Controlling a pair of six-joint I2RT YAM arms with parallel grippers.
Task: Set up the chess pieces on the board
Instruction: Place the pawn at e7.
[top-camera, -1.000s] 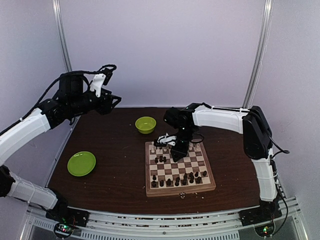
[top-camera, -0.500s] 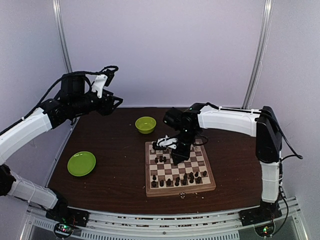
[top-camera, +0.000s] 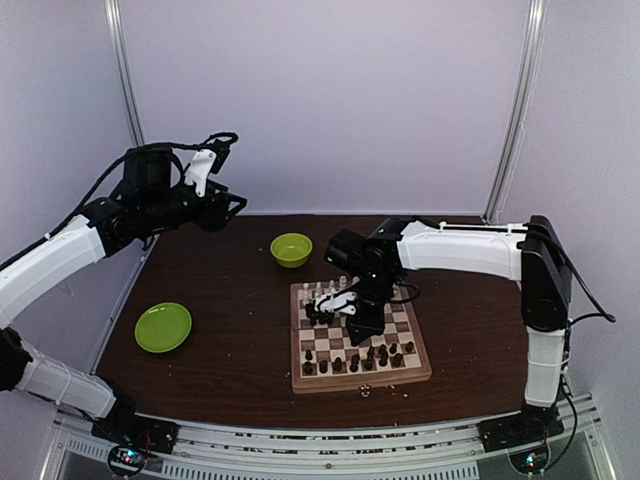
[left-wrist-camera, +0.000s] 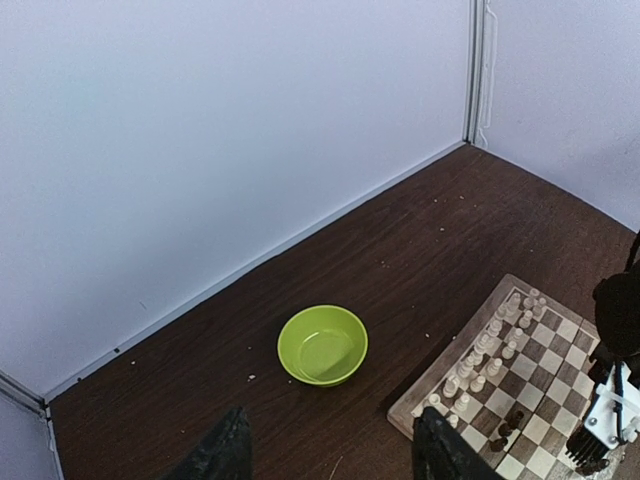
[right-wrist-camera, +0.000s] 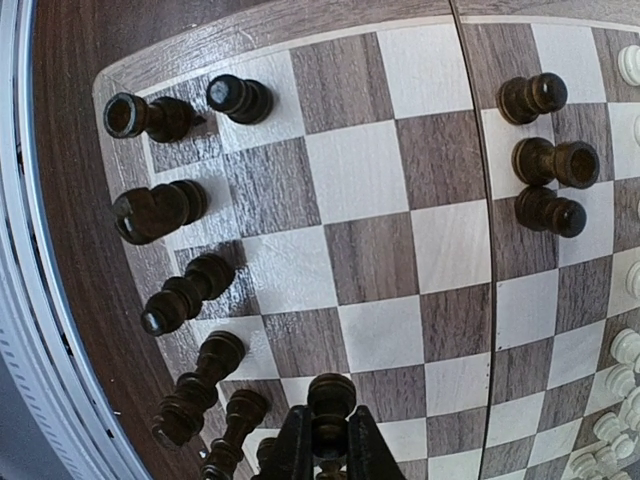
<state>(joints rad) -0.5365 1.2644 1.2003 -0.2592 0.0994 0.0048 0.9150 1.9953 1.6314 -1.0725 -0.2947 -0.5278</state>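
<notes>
Right jaws — seemingly — clamp dark piece (right-wrist-camera: 331, 400).

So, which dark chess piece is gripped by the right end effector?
The dark piece in the bottom centre of the right wrist view: it alone is between the fingers of the right end effector; others are free.

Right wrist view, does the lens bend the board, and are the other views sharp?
Right wrist: yes, the board bulges, its edge curving; the chess pieces are sharp. Left wrist: the green bowl is crisp. Top external: evenly lit, pieces tiny and soft.
</notes>
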